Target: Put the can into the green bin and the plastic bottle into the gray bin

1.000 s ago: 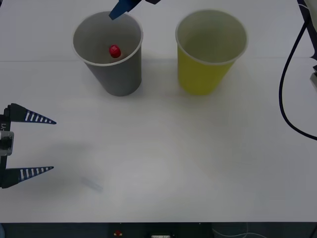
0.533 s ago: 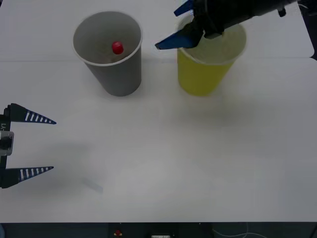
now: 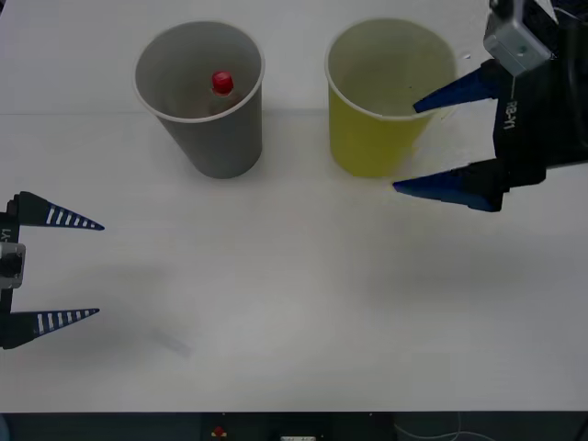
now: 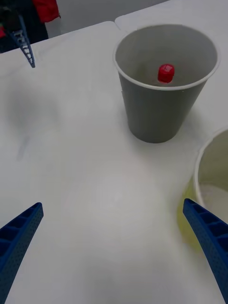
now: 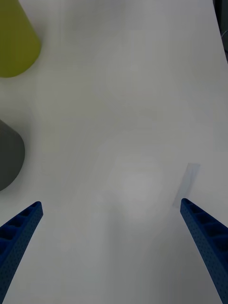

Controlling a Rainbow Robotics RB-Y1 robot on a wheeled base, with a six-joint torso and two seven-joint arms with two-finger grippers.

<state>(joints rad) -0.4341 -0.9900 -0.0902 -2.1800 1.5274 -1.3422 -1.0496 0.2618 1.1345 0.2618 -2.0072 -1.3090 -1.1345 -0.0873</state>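
bottle (image 3: 220, 87) is seen inside gray bin (image 3: 204, 101), released. right gripper (image 3: 441, 142) has been drawn back beside green bin (image 3: 386, 101), fingers apart, empty. left gripper (image 3: 69, 268) is parked open. bottle step is judged done.

Gray bin (image 3: 207, 119), white rim; yellow-green bin (image 3: 377, 129); red bottle cap (image 3: 221, 83); blue hands.

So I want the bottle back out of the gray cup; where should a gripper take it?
Probably by the red cap, coming straight down through the gray cup's open mouth. The bottle stands upright inside, and the cup wall blocks any approach from the side.
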